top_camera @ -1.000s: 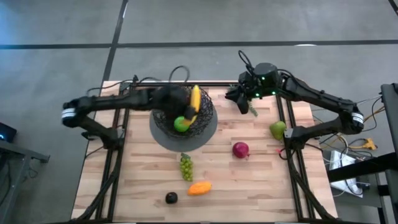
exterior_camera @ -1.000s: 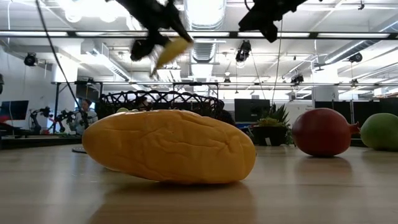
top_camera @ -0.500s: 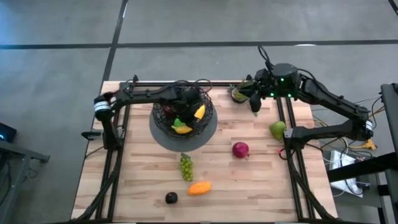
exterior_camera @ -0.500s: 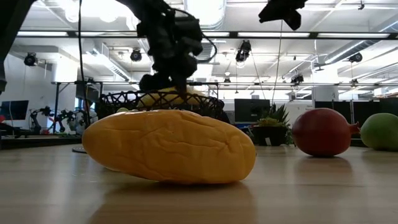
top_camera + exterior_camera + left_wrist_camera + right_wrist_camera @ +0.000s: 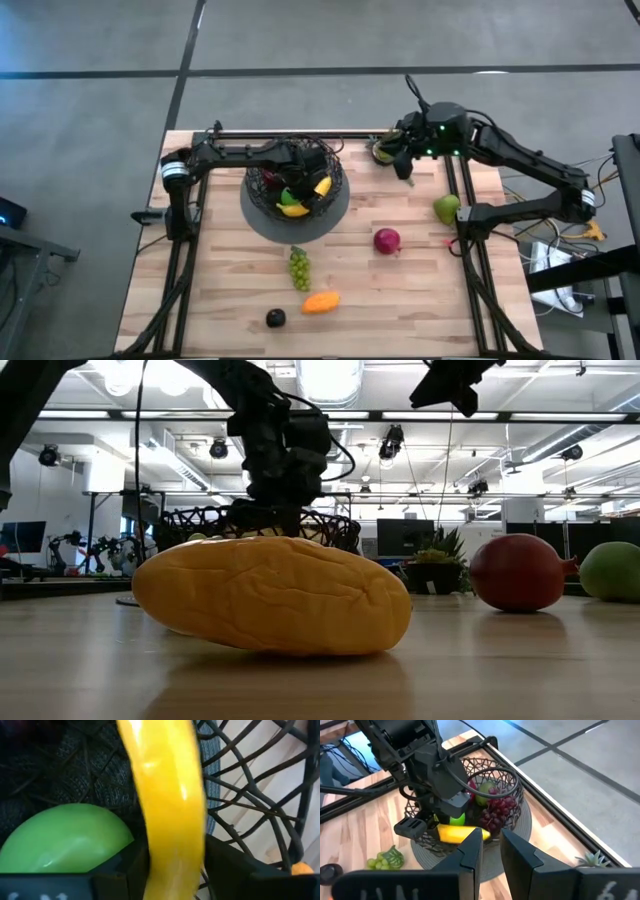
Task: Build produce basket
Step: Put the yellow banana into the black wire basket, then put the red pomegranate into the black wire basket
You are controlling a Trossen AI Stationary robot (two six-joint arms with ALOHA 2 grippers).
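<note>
The dark wire basket (image 5: 258, 195) stands on a flat grey disc (image 5: 332, 222) at the table's far middle. It also shows in the low view (image 5: 190, 520) and the right wrist view (image 5: 512, 775). It holds a green apple (image 5: 65, 835), purple grapes (image 5: 495, 812) and a red-green fruit (image 5: 485, 790). My left gripper (image 5: 305, 190) reaches down into the basket and is opening around the yellow banana (image 5: 296, 208). My right gripper (image 5: 405, 165) hovers high over the table's far right. It is empty, with its fingers a narrow gap apart (image 5: 491, 845). My left gripper still has the banana between its two fingers (image 5: 135, 867), around the banana's middle (image 5: 172, 855). The fingers lie across it and come from above, slanting down into the basket. The banana lies about level inside the basket (image 5: 452, 834), beside the green apple.
Green grapes (image 5: 299, 268), an orange fruit (image 5: 320, 302) and a dark avocado (image 5: 275, 318) lie on the near middle of the table. A red apple (image 5: 387, 240) and a green fruit (image 5: 446, 208) lie at the right. A small potted plant (image 5: 383, 150) stands at the far right.
My left gripper has gone down with the banana from above the basket's far rim into the basket. The banana has tipped from nearly upright to lying level among the fruit. My right gripper has shifted a little toward the table's right edge.
</note>
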